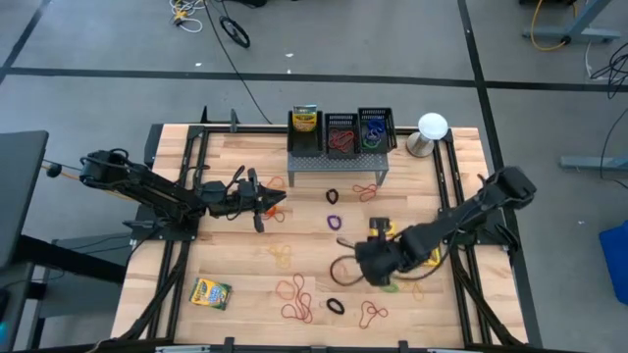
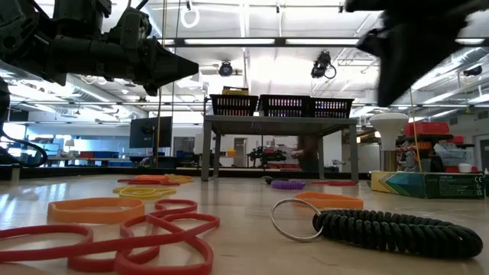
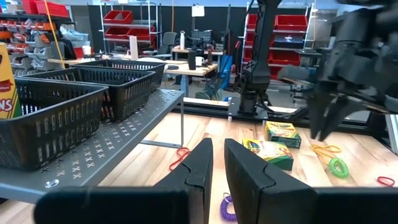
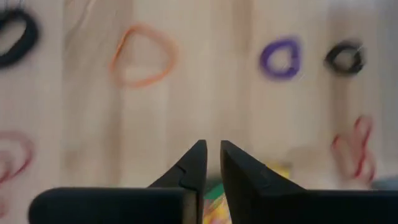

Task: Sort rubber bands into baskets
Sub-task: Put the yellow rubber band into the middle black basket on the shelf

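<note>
Rubber bands lie scattered flat on the wooden table: red loops (image 1: 297, 299), an orange one (image 1: 281, 253), a purple one (image 1: 334, 222), a black one (image 1: 332, 196). Three black mesh baskets (image 1: 340, 132) stand in a row on a grey perforated stand (image 1: 339, 165) at the far edge; two hold bands, the left one a crayon box. My right gripper (image 1: 361, 257) (image 4: 212, 148) hangs tilted down over the table's near right part, a narrow gap between its fingers, nothing in it. My left gripper (image 1: 273, 203) (image 3: 217, 146) waits level at the left, narrowly open and empty.
A crayon box (image 1: 210, 293) lies near the front left, and two more (image 3: 273, 143) lie by my right arm. A white-topped stand (image 1: 432, 132) is at the far right. A black coil with a metal ring (image 2: 382, 229) lies near the front edge.
</note>
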Robot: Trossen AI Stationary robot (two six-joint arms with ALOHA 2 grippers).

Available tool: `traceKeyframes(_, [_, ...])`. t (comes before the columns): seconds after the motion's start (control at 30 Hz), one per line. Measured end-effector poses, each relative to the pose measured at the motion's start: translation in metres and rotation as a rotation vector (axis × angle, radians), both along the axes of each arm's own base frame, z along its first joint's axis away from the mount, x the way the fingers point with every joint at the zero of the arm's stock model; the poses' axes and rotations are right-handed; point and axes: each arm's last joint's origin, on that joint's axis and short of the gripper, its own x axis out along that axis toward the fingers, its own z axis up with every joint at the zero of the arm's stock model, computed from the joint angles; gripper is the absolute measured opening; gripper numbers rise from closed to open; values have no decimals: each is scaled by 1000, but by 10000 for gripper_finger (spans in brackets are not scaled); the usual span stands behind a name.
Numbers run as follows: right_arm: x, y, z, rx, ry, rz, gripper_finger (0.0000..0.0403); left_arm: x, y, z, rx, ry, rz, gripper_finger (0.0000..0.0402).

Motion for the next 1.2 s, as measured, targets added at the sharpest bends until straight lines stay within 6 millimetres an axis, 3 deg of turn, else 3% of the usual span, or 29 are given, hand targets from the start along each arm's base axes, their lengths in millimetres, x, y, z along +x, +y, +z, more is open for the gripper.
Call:
traceKeyframes(0.2, [-26, 36, -5, 125, 97, -75, 118, 0, 0, 0, 0, -2, 0, 46])
traceKeyframes(0.33, [-54, 54, -22, 146, 154, -126, 153, 0, 0, 0, 0, -1, 0, 46])
traceKeyframes(0.53, [-87, 54, -58, 150, 292, -145, 168, 0, 0, 0, 0, -2, 0, 46])
traceKeyframes(0.7, [-95, 48, -77, 164, 324, -98, 169, 0, 0, 0, 0, -1, 0, 46])
traceKeyframes(0.9, [-99, 38, -90, 152, 341, -50, 147, 0, 0, 0, 0, -1, 0, 46])
traceKeyframes(1.2, [-91, 36, -90, 205, 347, -60, 47, 0, 0, 0, 0, -2, 0, 46])
